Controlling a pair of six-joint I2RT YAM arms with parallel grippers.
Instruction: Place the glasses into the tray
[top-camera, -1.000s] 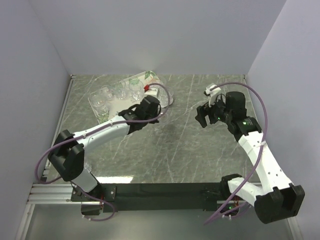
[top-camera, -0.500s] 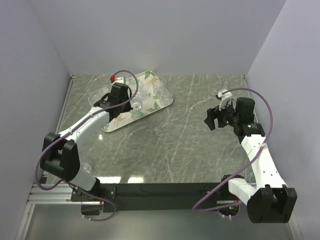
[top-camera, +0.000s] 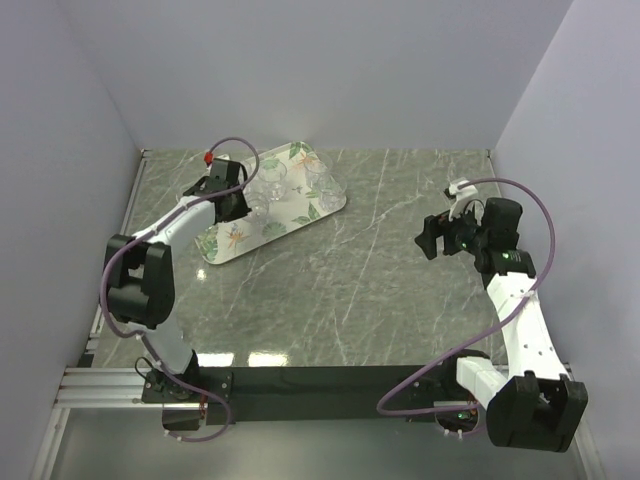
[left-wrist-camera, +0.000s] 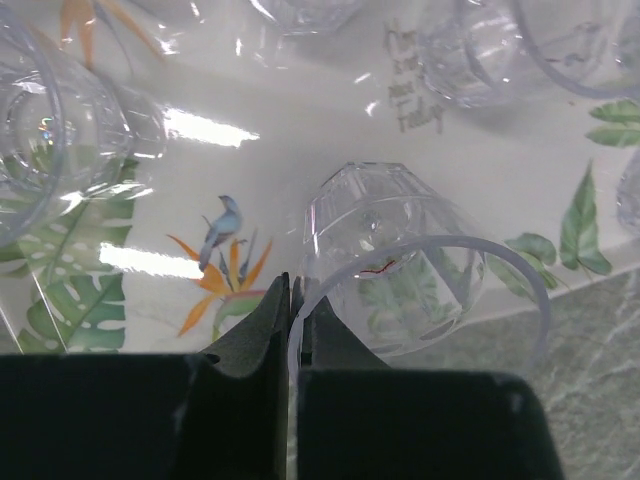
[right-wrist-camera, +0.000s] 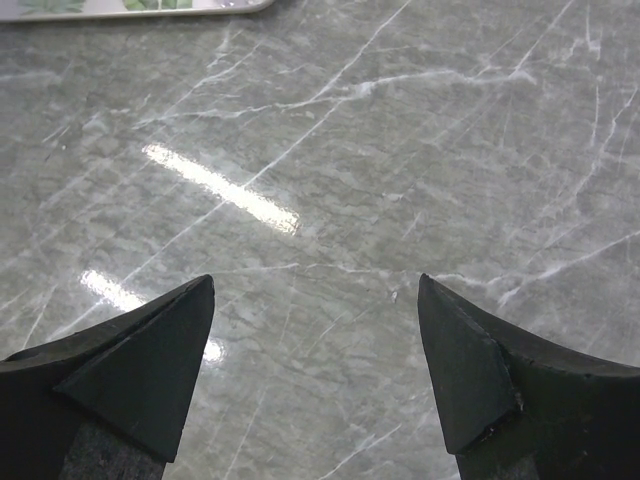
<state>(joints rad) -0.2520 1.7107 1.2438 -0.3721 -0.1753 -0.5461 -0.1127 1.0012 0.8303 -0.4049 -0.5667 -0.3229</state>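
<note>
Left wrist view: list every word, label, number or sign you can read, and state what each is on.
Tray: a few short lines of grey script near the top edge of the view; too blurred to read.
Nearest glass: a small red squiggle at the rim; not legible as text.
No other text, number or sign in this view.
</note>
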